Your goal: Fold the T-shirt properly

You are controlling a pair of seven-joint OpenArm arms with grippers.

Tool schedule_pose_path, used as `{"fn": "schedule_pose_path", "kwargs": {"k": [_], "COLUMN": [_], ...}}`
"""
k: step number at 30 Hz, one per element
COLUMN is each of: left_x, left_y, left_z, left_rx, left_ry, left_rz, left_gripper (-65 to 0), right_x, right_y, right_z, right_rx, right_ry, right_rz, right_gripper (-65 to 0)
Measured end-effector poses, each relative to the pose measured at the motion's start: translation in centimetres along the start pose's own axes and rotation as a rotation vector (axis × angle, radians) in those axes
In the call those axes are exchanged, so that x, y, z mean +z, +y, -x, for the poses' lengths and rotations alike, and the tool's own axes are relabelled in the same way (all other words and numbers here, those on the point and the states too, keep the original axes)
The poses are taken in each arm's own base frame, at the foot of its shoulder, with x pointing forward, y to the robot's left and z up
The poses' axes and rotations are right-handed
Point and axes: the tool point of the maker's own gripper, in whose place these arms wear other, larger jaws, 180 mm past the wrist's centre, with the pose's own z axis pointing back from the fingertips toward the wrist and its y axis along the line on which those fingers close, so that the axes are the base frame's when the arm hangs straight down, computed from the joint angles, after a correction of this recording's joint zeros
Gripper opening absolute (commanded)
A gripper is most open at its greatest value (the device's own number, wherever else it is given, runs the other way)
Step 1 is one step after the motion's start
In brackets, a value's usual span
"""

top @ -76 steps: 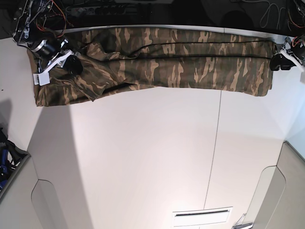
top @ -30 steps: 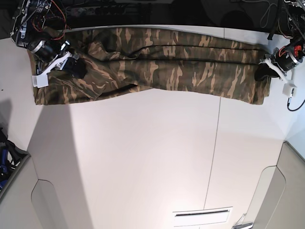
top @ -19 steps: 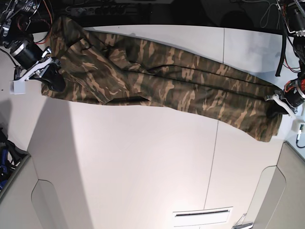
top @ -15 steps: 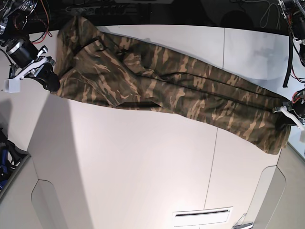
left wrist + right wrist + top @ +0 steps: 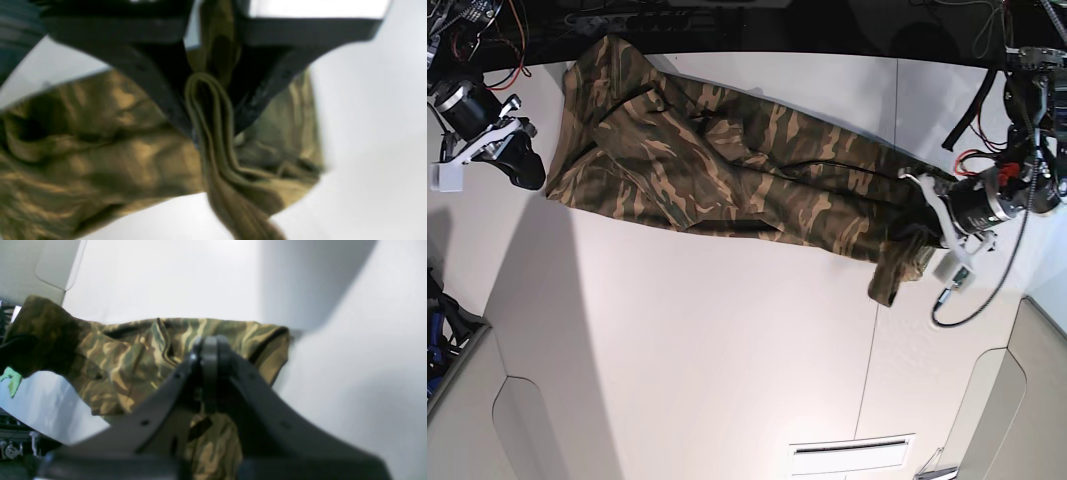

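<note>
We see the white bench (image 5: pixel 727 350) filling most of the base view, with a thin seam running down it on the side of the left jaws.

The T-shirt (image 5: pixel 727 165), in brown, olive and tan camouflage, lies across the bench as a long folded band stretched between the two sets of jaws. It slopes from the far edge of the bench near the right gripper (image 5: pixel 527 172) to a bunched end at the left gripper (image 5: pixel 924 222). Below the left jaws a short tail of cloth hangs toward the near side of the bench.

The left jaws are nearly pressed together and pinch the T-shirt: in the left wrist view a doubled fold of cloth (image 5: pixel 213 126) stands clamped between the two black fingers (image 5: pixel 160 86), with the rest of the shirt spilling out on both sides of them and under them.

The right jaws are pressed fully together, their tips meeting at the edge of the shirt in the right wrist view (image 5: pixel 209 350). Cloth lies directly behind and beneath those tips, but we cannot tell whether any of it is caught between them. In the base view the right jaws sit just beside the wide end of the T-shirt.
</note>
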Motion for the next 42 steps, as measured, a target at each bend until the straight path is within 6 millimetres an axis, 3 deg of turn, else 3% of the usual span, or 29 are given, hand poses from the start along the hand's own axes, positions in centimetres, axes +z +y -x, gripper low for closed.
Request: {"fn": "schedule_pose_path", "kwargs": {"k": [3, 7, 9, 12, 16, 24, 36, 42], "left_x": [-1.5, -3.3, -4.0, -4.7, -4.9, -4.9, -4.9, -4.9], "left_y": [-1.9, -4.6, -6.1, -8.1, -10.0, -10.3, -10.3, -10.3], "left_z": [0.6, 1.4, 1.6, 2.3, 4.3, 4.1, 4.1, 4.1], "left_rx": [-0.015, -0.035, -0.038, -0.032, -0.023, -0.021, -0.021, -0.020], "left_ry": [0.020, 0.035, 0.040, 0.051, 0.099, 0.088, 0.088, 0.088], "left_rz": [0.032, 0.082, 0.119, 0.169, 0.213, 0.223, 0.224, 0.224], "left_gripper": [-63.2, -34.6, -28.4, -28.5, -28.5, -28.5, -28.5, -28.5], "right_x": [0.1, 0.1, 0.1, 0.3, 0.7, 0.0, -3.2, -3.5], "right_y": [-0.7, -1.0, -1.1, -1.2, -2.1, -3.5, 1.5, 2.3], "right_z": [0.6, 1.2, 1.2, 1.7, 4.1, 8.5, 10.8, 10.8], "right_rx": [0.017, 0.025, 0.025, 0.014, -0.034, -0.190, -0.225, -0.229], "right_ry": [0.031, 0.061, 0.064, 0.074, 0.127, 0.199, 0.260, 0.264], "right_rz": [0.038, 0.057, 0.058, 0.062, 0.077, 0.053, -0.140, -0.169], "right_gripper": [-53.9, -44.4, -39.4, -36.3, -36.3, -36.3, -36.3, -36.4]}}
